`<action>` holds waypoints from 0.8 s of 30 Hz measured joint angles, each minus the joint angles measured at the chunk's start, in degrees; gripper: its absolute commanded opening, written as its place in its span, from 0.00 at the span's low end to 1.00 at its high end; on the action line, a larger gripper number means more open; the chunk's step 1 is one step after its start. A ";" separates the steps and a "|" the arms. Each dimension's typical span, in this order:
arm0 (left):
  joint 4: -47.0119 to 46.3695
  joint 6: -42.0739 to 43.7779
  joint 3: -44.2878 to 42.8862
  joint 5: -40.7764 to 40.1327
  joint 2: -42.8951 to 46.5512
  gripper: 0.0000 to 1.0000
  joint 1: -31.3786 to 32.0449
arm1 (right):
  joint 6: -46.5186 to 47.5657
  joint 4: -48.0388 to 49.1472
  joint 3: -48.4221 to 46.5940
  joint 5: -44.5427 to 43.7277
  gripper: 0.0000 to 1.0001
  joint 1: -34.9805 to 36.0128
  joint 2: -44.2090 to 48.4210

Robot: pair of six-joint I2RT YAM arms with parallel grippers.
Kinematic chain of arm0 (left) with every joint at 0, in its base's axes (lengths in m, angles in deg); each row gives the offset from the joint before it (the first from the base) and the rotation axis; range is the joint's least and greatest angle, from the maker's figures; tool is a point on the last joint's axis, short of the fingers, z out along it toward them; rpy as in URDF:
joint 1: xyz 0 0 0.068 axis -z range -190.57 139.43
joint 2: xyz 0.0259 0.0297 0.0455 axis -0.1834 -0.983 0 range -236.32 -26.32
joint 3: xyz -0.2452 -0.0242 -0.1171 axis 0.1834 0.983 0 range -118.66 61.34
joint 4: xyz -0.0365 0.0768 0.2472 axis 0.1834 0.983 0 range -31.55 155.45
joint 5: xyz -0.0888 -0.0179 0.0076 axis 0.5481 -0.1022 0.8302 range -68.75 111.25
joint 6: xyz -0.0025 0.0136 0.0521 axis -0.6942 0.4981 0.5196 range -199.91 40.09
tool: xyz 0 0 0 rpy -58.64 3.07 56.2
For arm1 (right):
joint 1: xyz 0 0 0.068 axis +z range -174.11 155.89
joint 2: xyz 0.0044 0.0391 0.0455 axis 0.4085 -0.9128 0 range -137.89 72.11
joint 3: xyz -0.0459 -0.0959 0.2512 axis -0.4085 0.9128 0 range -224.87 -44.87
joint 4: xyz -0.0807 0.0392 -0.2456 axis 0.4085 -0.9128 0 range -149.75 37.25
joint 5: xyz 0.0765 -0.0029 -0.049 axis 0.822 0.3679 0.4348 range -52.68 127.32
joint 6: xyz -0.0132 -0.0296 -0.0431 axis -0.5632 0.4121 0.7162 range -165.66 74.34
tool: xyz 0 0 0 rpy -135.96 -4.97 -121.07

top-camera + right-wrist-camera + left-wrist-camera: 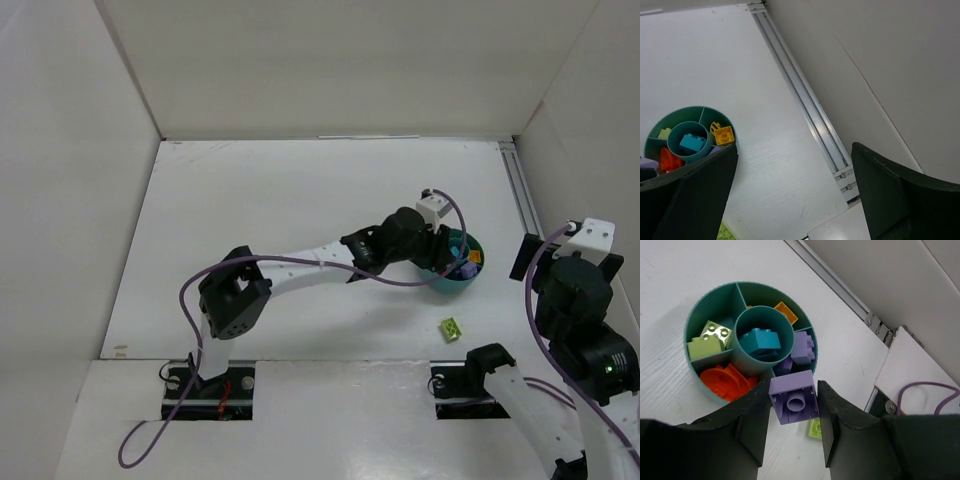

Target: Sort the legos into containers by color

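The left tool [794, 399] holds one brick [794, 405] above the bowl [696, 315]; a loose brick [452, 327] lies before it on the table [280, 220].

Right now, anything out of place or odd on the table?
Nothing spilled or damaged. One small pale green plastic brick lies alone on the white table, outside the round teal plastic compartment bowl, unsorted. Colours inside the bowl look unmixed. The left hand holds a purple plastic brick by the bowl's edge.

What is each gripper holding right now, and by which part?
The left gripper pinches a purple lego brick by two opposite side walls, close to the divided teal bowl. The right gripper is open and holds nothing.
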 measured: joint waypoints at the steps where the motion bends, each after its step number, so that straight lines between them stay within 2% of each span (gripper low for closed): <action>1: -0.98 -0.76 -0.35 -1.20 -1.07 0.00 0.72 | -0.24 -0.02 0.00 -0.50 1.00 0.00 0.22; 11: -6.45 -6.10 -10.43 -14.16 -13.70 0.00 2.71 | 0.26 -0.17 0.00 -2.32 1.00 0.00 0.28; 16: -6.62 -6.60 -11.08 -21.40 -14.78 0.00 4.63 | 0.81 -0.20 0.00 -2.51 1.00 0.00 0.28; 24: -9.66 -6.29 -9.22 -28.44 -14.62 0.00 7.89 | 2.25 -0.04 0.37 -2.71 1.00 -0.02 0.22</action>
